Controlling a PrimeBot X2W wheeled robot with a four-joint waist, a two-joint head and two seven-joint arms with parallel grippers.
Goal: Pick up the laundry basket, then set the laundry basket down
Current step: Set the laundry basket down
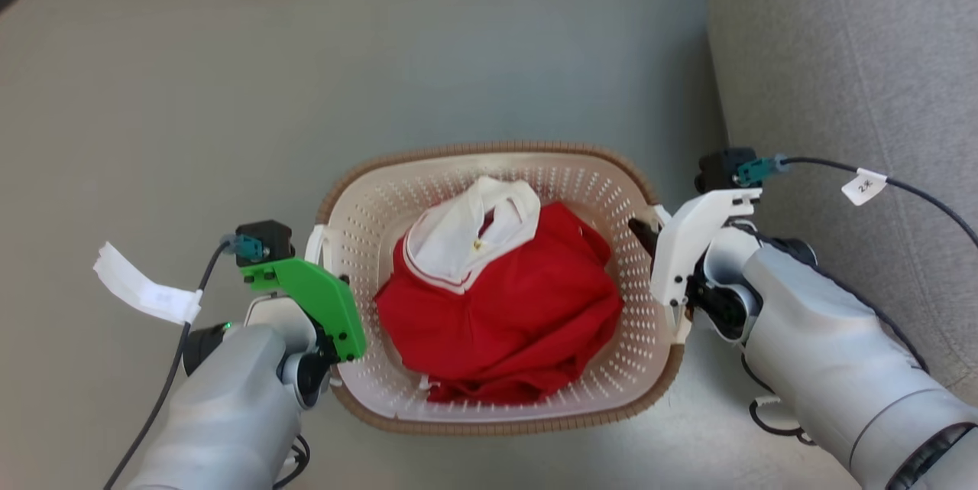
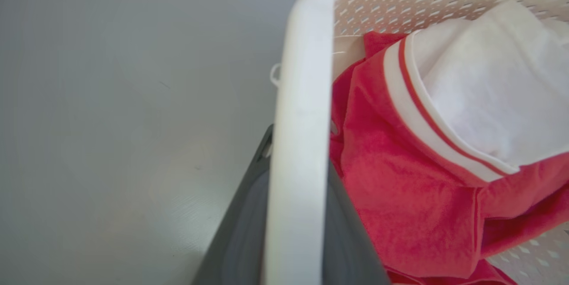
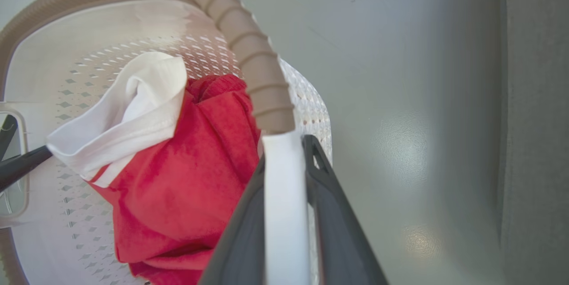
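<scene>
Nearest the camera, both forearms reach in from below, one at each side of the basket.

Left end effector (image 2: 298,156): dark fingers clenched on either side of the white left handle (image 2: 303,76).

Right end effector (image 3: 286,151): likewise clamped, fingers pinching the white right handle (image 3: 284,214) just below the brown rim.

The laundry basket (image 1: 497,147) sits level between the two arms, centred in the head view. It holds a red garment (image 1: 504,306) with a white collar (image 1: 466,234).

Beyond and beneath is the grey floor (image 1: 191,92), with a grey upholstered seat (image 1: 840,54), probably a sofa, off to the right.

Progress: the two-handed grasp is made. From above, whether the base is off the floor is hard to tell; possibly it is raised a little. The set-down and release are not yet done.
</scene>
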